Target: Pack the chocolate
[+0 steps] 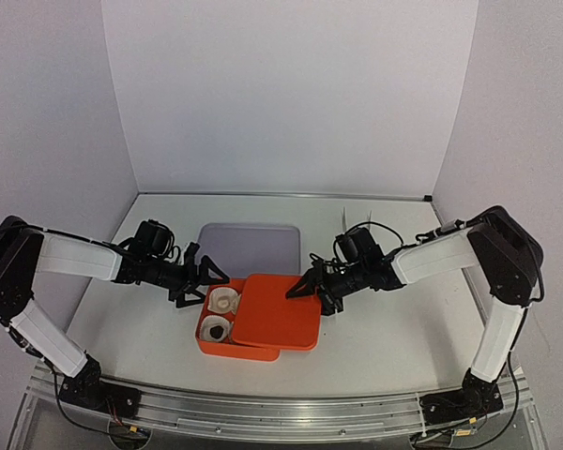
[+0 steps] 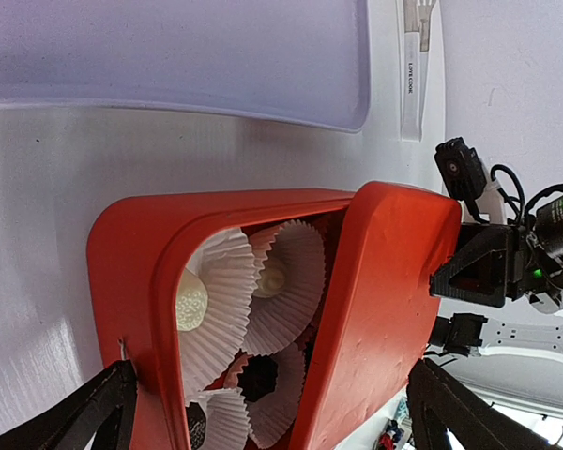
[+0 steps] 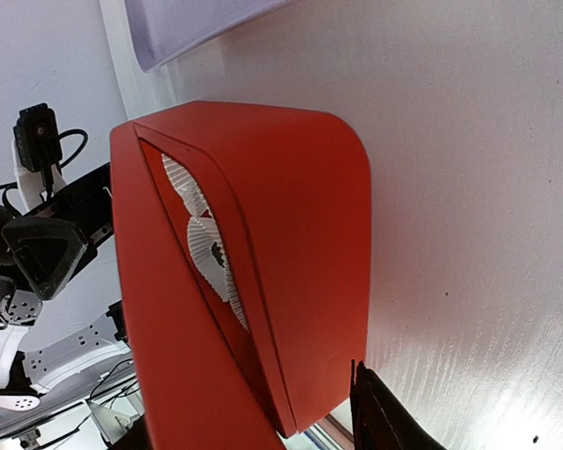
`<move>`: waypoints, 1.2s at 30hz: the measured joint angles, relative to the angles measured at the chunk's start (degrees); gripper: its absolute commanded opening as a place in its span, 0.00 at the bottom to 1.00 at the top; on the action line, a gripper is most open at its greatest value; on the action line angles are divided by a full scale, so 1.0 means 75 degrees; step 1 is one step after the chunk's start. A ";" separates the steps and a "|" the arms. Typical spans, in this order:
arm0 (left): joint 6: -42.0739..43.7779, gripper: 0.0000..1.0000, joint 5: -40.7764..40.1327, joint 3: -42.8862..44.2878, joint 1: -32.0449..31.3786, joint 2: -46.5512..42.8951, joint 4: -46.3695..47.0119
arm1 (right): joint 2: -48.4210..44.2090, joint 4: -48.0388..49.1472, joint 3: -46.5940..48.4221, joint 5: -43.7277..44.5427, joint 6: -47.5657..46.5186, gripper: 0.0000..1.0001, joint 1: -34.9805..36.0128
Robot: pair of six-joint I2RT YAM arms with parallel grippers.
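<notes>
An orange plastic box [image 1: 227,351] with rounded corners sits on the white tabletop [image 1: 141,328], near the front edge and between the two arms. A matching orange lid [image 1: 280,311] lies over most of it, shifted to the right, so a strip along the box's left side is uncovered. Just behind the box lies a pale lavender rectangular tray [image 1: 249,246].

The chocolate is inside the box, each piece sitting in a white crinkled paper cup [image 2: 300,272]. The left wrist view shows two cream-white chocolate chunks [image 2: 192,305] in the upper cups and two dark chocolate chunks [image 2: 258,378] in the lower ones. Any further pieces are hidden under the lid. From above, only one cream piece and one dark piece show in the uncovered strip.

The left end effector [image 1: 203,284] is spread wide, with nothing between its fingers [image 2: 84,417]. It sits just beside the box's rear left corner.

The right end effector [image 1: 310,298] is at the right rear edge of the lid with its jaws partly apart. One finger [image 3: 385,412] shows on top of the lid. Whether the jaws are pinching the lid or only resting against it cannot be told.
</notes>
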 measured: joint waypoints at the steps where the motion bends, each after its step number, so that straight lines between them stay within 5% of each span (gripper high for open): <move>1: 0.0000 1.00 -0.0002 0.0000 -0.0004 0.0010 -0.0004 | 0.0043 -0.0027 0.0024 0.0000 -0.0021 0.53 -0.0004; 36: -0.0200 1.00 -0.0466 0.0002 -0.0359 0.0048 0.0006 | 0.0788 -0.2172 0.1660 0.0432 -0.1044 0.70 0.0511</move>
